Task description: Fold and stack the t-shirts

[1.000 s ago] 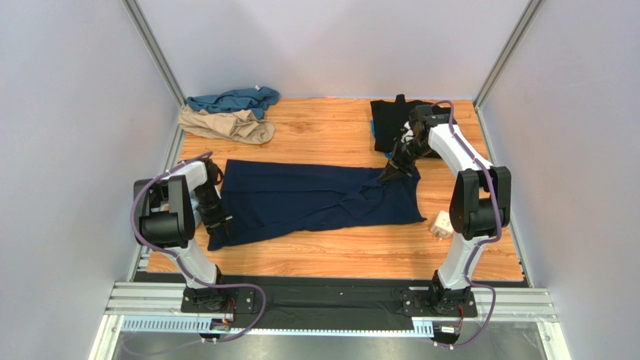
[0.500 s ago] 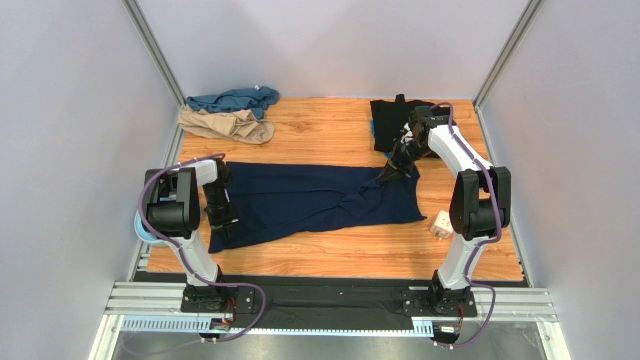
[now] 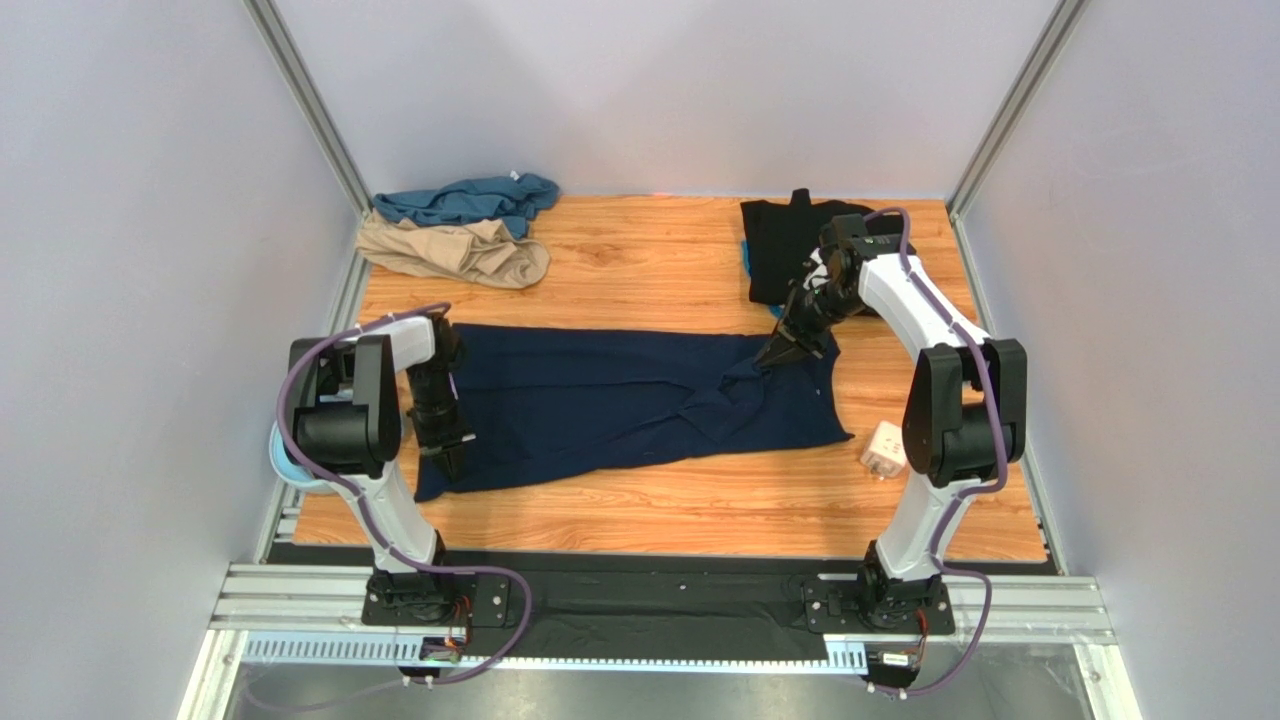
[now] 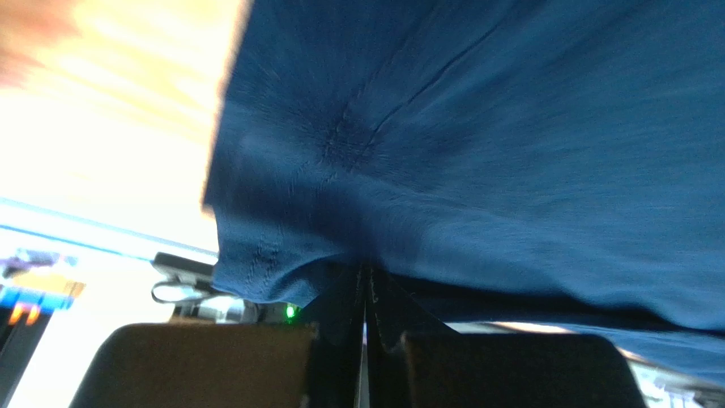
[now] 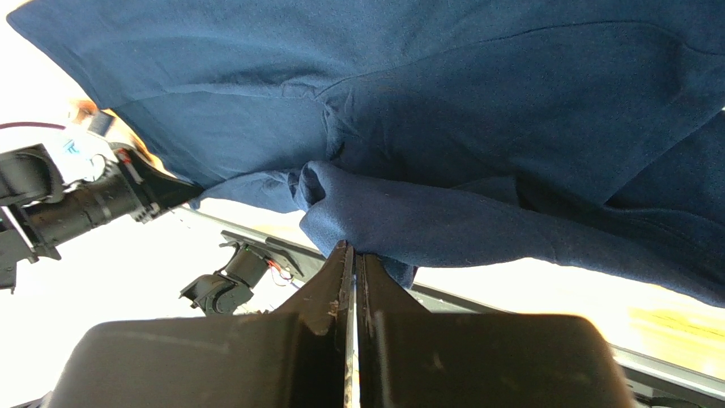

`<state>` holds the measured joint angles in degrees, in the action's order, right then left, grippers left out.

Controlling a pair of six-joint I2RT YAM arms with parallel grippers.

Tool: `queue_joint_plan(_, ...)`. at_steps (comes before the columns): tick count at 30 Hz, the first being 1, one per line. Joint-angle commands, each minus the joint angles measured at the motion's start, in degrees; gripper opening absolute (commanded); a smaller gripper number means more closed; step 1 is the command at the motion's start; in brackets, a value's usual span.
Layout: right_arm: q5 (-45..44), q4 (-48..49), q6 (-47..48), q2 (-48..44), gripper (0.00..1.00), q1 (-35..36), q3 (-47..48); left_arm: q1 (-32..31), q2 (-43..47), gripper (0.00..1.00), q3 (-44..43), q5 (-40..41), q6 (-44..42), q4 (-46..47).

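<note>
A dark navy t-shirt lies spread across the middle of the wooden table. My left gripper is shut on the shirt's left edge; in the left wrist view the cloth puckers into the closed jaws of the gripper. My right gripper is shut on a bunched fold at the shirt's far right; the fold runs into that gripper's tips. A black t-shirt lies at the back right. Teal and tan t-shirts lie crumpled at the back left.
A pale blue ring sits at the table's left edge beside the left arm. A small white cube rests near the right arm's upright link. Grey walls close in the left, right and back sides.
The left gripper has closed on the navy shirt's left edge, and the left arm has shifted a little to the right. The right arm holds its place.
</note>
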<state>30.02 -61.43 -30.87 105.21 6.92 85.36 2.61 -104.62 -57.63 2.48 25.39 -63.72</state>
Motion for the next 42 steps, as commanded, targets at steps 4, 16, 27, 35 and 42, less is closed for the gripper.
queue_joint_plan(4,0.2,1.3,-0.8,-4.3,0.0,-0.6,-0.5,-0.1,2.9,0.0,-8.5,3.1,-1.3,3.1)
queue_joint_plan(16,1.3,1.4,0.0,-6.2,0.0,-1.5,-1.8,-0.1,4.1,0.0,-10.5,-3.2,-3.2,1.5)
queue_joint_plan(27,2.6,2.1,0.7,-5.5,0.0,-1.5,-4.0,-1.1,14.6,0.39,-4.1,-5.6,-5.8,-5.3)
queue_joint_plan(35,3.6,2.4,1.1,-5.0,0.0,-1.5,-4.0,-1.0,16.8,0.41,1.8,-5.0,-4.6,-4.5)
queue_joint_plan(42,4.7,2.4,1.4,-5.5,0.0,-1.6,-4.1,-1.5,12.8,0.41,0.8,-5.3,-3.5,-3.1)
